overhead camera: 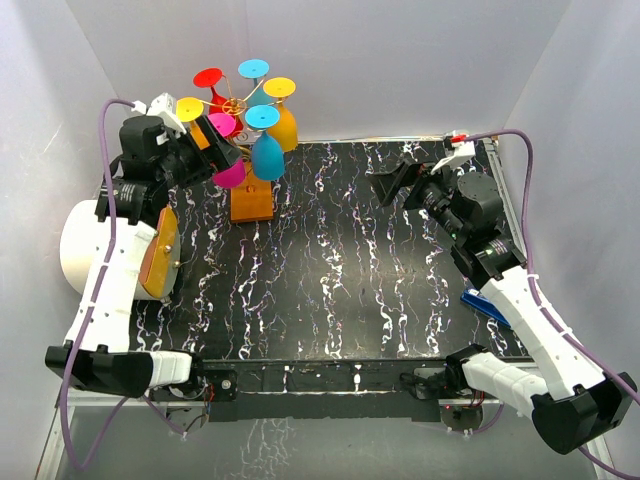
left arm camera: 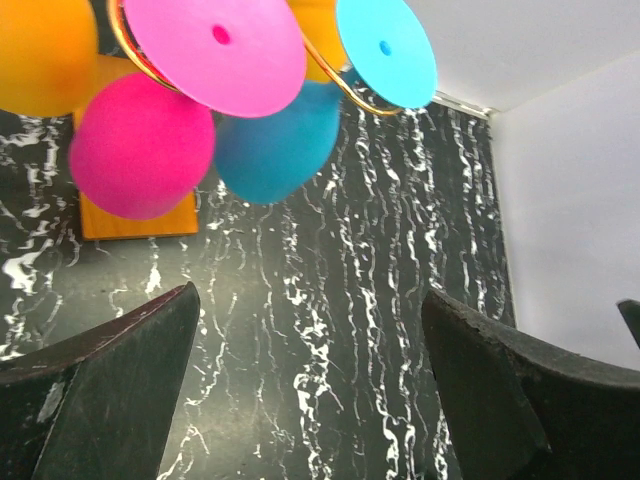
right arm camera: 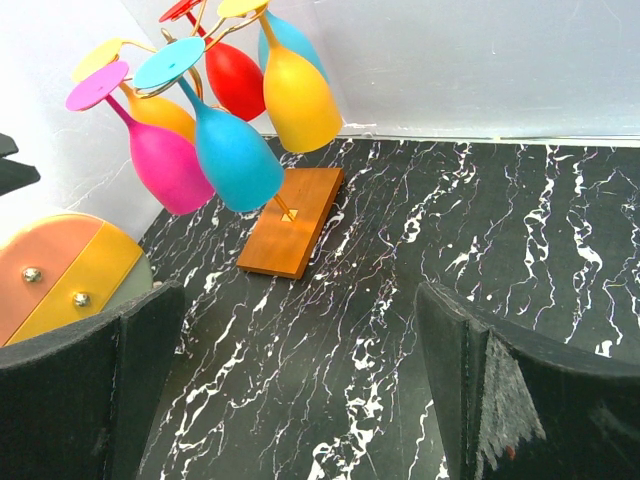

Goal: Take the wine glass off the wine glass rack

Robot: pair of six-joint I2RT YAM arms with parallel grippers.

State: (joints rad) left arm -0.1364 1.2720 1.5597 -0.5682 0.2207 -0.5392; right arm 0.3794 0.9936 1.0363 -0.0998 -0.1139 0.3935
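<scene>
The pink wine glass (left arm camera: 140, 145) is hung inverted on the wine glass rack (overhead camera: 252, 200), just ahead of the wide-spread left gripper (left arm camera: 310, 400). Its bowl should be enclosed squarely, then slid outward along the wire.

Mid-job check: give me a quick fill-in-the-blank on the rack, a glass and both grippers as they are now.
The pink glass hangs on the wine glass rack with its bowl pointing ____.
The left gripper and right gripper are both ____.
The gripper close to that glass is the ____ one.
Missing: down; open; left.
</scene>
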